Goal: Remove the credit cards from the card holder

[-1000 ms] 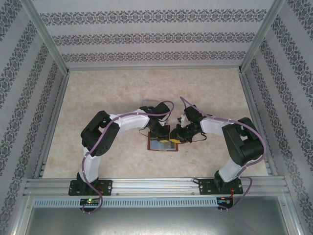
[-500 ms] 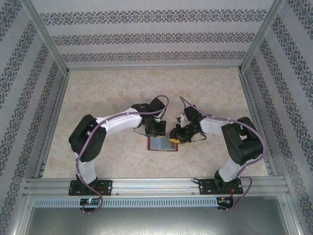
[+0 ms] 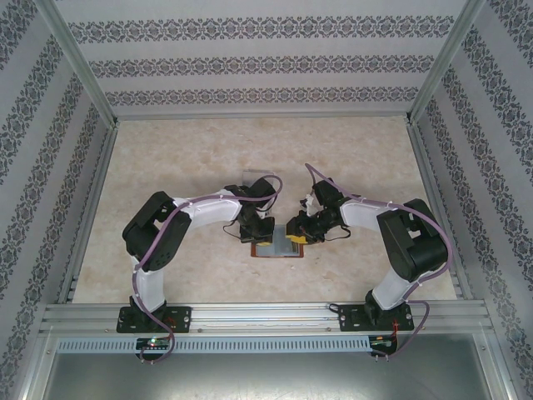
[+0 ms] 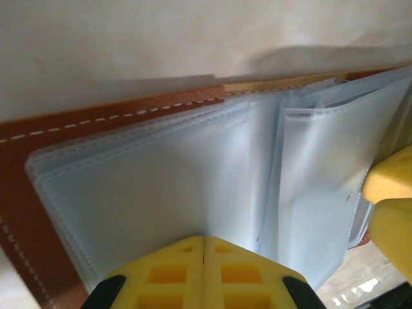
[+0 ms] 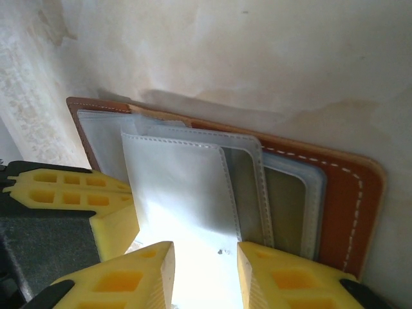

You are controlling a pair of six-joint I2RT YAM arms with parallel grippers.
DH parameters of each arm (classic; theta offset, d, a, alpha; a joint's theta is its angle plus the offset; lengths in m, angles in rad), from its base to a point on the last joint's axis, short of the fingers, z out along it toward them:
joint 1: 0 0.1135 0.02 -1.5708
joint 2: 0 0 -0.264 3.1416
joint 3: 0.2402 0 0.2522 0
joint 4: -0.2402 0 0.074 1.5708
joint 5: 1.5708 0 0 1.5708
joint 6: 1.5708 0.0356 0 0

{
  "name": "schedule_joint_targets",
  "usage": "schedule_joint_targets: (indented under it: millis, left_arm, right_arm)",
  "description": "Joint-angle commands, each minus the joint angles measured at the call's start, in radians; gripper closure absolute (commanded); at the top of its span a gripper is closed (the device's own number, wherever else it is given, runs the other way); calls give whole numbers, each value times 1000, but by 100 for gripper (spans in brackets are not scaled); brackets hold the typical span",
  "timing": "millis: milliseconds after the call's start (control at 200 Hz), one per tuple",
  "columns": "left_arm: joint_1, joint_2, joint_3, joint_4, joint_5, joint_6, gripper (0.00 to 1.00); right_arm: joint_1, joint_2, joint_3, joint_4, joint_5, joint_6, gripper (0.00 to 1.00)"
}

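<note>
1. Top external: the wallet [image 3: 279, 248] lies open on the table [image 3: 166, 158], near the middle, between the two arms. We see the left gripper [image 3: 252, 231] over its left edge and the right gripper [image 3: 293, 236] over its right part, the two near each other.
2. Left wrist: the left gripper is fully closed, its yellow pads meeting with nothing between them. Its tips are over the pale sleeves [image 4: 161, 180]. Brown stitched leather borders the sleeves at top and left. A yellow finger of the right gripper reaches in at the right edge.
3. Right wrist: the right gripper's jaws stand partly apart, and one white sleeve leaf runs up from the gap between them. We cannot tell whether the pads touch it. More sleeves fan out to the right over the brown cover. We cannot tell cards from sleeves.
</note>
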Motion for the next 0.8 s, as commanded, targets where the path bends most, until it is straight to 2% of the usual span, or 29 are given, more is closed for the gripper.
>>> schedule_joint_targets:
  millis: [0, 150, 475, 560, 680, 794]
  left_arm:
    - [9, 32, -18, 9, 14, 13, 98]
    - [9, 15, -28, 21, 16, 9, 98]
    - [23, -139, -77, 80, 8, -54, 95]
    - [25, -160, -97, 122, 24, -77, 90]
    - [29, -144, -126, 223, 104, -120, 81]
    - [29, -100, -134, 267, 143, -139, 79]
  right_arm:
    - [19, -3, -3, -53, 29, 0, 66]
    - [26, -7, 5, -60, 40, 3, 65]
    - [34, -3, 17, -76, 50, 0, 65]
    - [34, -3, 18, -83, 52, -3, 65]
    - [34, -1, 17, -80, 53, -1, 65]
    - [34, 0, 18, -80, 52, 0, 65]
